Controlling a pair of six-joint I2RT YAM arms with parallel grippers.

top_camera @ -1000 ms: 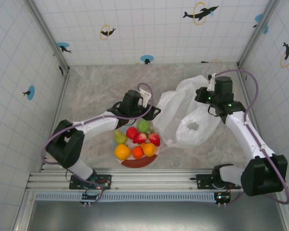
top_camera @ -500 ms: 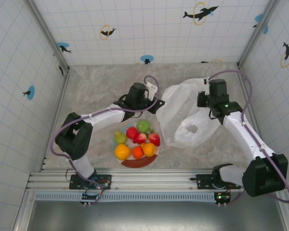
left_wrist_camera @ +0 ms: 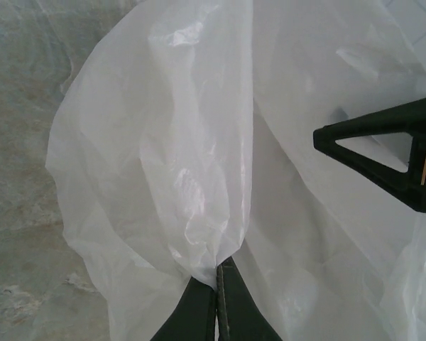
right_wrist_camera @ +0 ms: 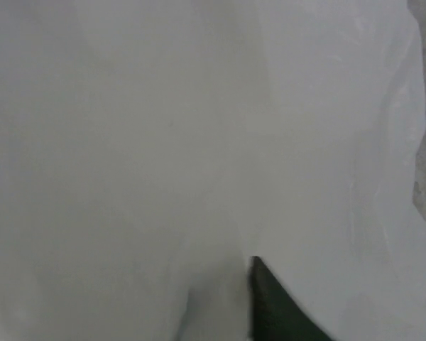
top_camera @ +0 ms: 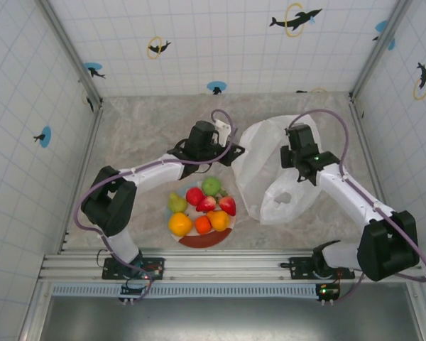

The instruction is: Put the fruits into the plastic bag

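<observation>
Right arm [top_camera: 344, 188] shifted left, its jaws unreadable — wrist view shows left jaws clamping plastic bag [left_wrist_camera: 163, 177].

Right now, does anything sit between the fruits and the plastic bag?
No object lies between the fruits and the plastic bag, which sits just beside the plate. The left gripper pinches the bag's edge.

Cannot tell the jaw gap of the right gripper [top_camera: 304, 170] against the bag [top_camera: 259, 177]: just one blurred dark finger [right_wrist_camera: 280, 309], cut off below. Can see little of the plate [top_camera: 206, 242] under the fruits [top_camera: 194, 195].
</observation>
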